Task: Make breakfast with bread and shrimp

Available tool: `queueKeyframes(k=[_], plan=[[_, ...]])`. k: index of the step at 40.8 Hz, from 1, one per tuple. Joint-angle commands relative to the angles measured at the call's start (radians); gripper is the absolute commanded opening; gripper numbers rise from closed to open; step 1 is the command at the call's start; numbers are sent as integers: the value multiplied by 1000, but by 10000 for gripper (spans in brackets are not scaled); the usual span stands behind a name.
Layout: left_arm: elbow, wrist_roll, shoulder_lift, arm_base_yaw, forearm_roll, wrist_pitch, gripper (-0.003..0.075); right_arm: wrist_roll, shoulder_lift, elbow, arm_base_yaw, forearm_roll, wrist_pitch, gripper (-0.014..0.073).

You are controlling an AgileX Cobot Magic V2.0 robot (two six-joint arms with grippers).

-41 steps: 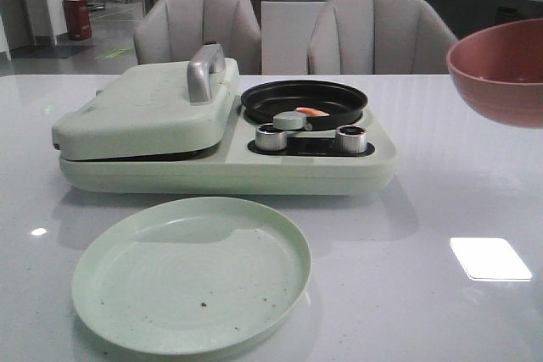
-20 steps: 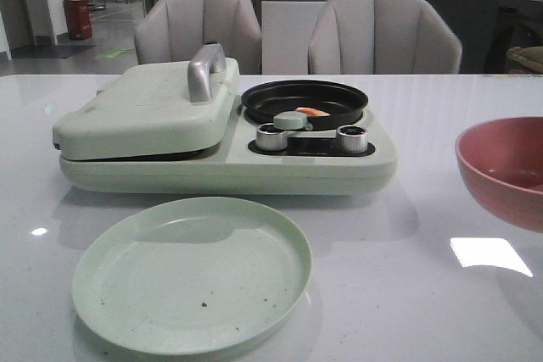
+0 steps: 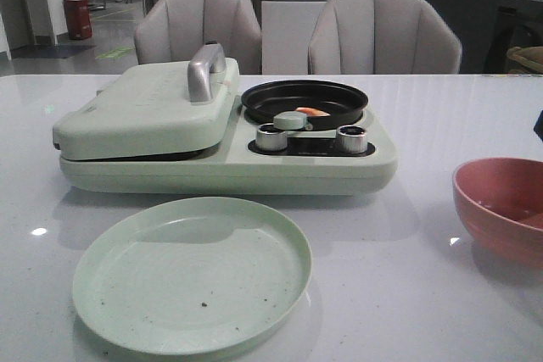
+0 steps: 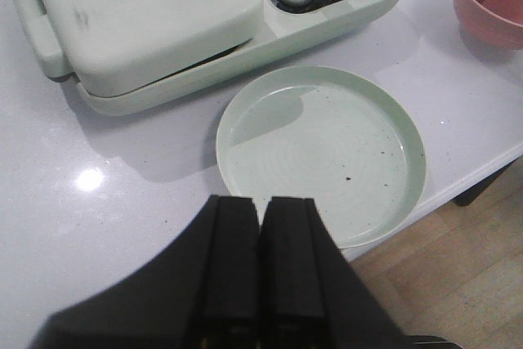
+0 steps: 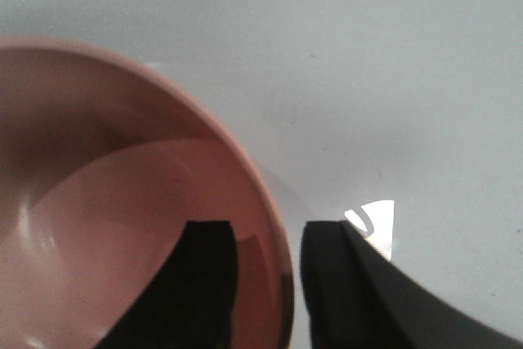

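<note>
Orange-red and whitish shrimp (image 3: 311,112) in the black pan (image 3: 305,101) of the pale green cooker (image 3: 225,129), closed lid (image 3: 148,108) alongside; no bread to be seen. Well right of the shrimp, at the table's (image 3: 407,243) right side, right gripper (image 5: 263,284) astride the rim of the pink bowl (image 3: 502,207), 1 finger inside, 1 outside, opening there. Left gripper (image 4: 260,251) pressed together, empty, near the green plate (image 4: 321,151), well apart from the shrimp.
</note>
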Motion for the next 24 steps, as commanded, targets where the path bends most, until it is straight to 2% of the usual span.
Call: queueKeyframes(k=[1,9,17,24], plan=[[-28,-7,-3,-8,-25,-60,101,-13,-66,-29,-5,3,-37,453],[-28,-7,-3,-8,-25,-60,101,-18,-204,-46,37,2,-20,451],[-28,-7,-3,-8,-25,-60,101,-19,-393,-43,191,-4,0,451],[-28,-7,-3,-8,-25,-60,101,-19,-543,-18,320,-20,81,451]])
